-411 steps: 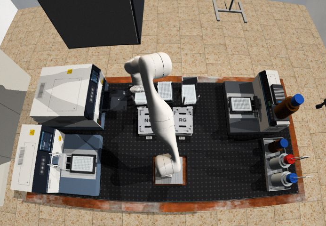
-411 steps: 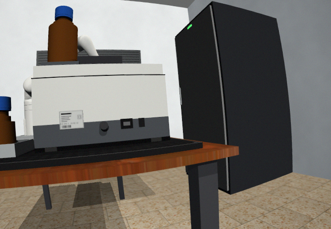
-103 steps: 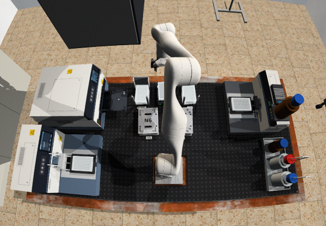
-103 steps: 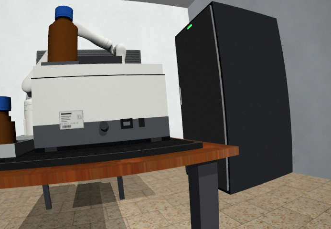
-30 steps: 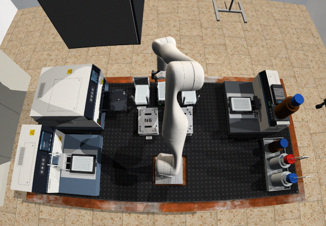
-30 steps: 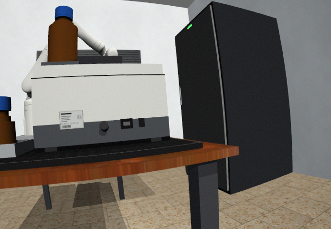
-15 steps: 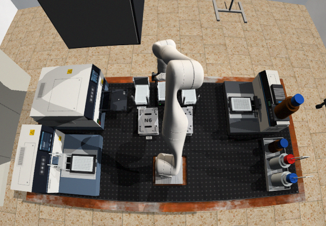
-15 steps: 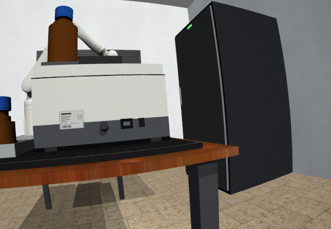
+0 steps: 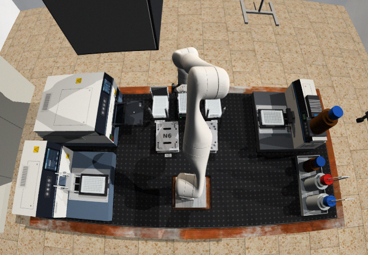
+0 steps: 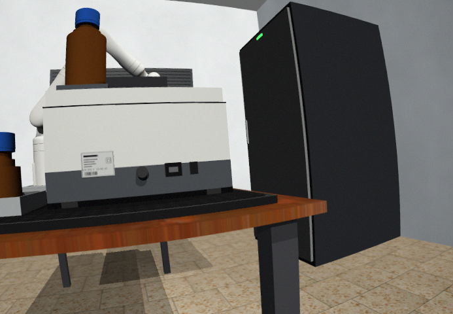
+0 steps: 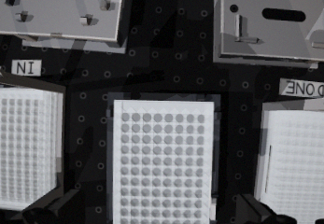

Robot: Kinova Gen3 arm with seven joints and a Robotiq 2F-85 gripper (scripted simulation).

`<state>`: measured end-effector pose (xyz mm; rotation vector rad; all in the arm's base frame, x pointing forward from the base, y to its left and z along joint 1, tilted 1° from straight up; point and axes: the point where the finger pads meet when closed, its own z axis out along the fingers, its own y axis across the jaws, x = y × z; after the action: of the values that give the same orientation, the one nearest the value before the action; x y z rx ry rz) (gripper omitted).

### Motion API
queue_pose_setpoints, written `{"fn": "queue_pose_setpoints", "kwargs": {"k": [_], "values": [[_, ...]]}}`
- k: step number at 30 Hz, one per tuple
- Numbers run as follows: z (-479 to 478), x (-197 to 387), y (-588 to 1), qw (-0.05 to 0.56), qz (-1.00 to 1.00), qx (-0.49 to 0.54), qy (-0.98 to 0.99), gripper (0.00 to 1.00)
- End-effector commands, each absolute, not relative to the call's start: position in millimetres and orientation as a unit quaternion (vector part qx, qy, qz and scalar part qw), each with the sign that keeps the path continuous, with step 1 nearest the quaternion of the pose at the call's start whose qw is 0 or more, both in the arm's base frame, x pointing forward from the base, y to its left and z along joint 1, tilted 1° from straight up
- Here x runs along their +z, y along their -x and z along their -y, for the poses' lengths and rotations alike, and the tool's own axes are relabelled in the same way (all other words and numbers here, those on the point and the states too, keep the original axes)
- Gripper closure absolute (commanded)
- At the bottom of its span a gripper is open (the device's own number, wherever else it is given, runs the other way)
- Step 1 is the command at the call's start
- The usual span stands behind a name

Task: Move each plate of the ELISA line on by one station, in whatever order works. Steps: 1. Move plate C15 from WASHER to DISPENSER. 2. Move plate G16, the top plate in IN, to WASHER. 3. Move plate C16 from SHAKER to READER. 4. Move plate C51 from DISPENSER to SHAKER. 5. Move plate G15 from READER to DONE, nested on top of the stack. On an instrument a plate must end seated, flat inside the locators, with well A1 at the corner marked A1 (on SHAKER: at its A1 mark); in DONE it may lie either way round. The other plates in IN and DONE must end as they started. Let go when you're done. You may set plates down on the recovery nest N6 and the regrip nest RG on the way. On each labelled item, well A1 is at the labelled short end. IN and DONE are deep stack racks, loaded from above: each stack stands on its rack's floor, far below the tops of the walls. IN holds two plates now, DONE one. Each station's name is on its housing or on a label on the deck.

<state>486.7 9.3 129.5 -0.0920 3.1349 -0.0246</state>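
My gripper (image 11: pixel 160 209) is open and empty; its two dark fingertips show at the bottom of the wrist view. It hovers over a white well plate (image 11: pixel 163 163) (image 9: pixel 182 103) that lies flat on a dark station between the two racks. The IN label (image 11: pixel 26 67) marks the rack whose top plate (image 11: pixel 17 145) (image 9: pixel 213 108) stands high. The DONE label (image 11: pixel 304 88) marks the rack with a plate (image 11: pixel 304 163) (image 9: pixel 160 105) inside. One plate (image 9: pixel 92 184) sits on the front left instrument. Another plate (image 9: pixel 272 117) sits on the right instrument. The back left instrument's tray (image 9: pixel 131 112) is bare.
Nest N6 (image 9: pixel 167 136) (image 11: pixel 281 33) and a second nest (image 9: pixel 214 135) (image 11: pixel 57 19) stand bare in front of the racks. Brown bottles (image 9: pixel 325 118) and a tube rack (image 9: pixel 313 186) stand at the right edge. The arm (image 9: pixel 199 120) (image 10: pixel 127 59) spans the deck's middle.
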Motion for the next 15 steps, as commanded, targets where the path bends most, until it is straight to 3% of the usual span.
{"fn": "queue_pose_setpoints", "kwargs": {"k": [1, 15], "values": [[-9.3, 126.0, -487.3, 0.004, -1.0, -0.008, 0.029, 0.0], [-9.0, 110.0, -487.4, 0.004, -1.0, -0.008, 0.029, 0.0]]}}
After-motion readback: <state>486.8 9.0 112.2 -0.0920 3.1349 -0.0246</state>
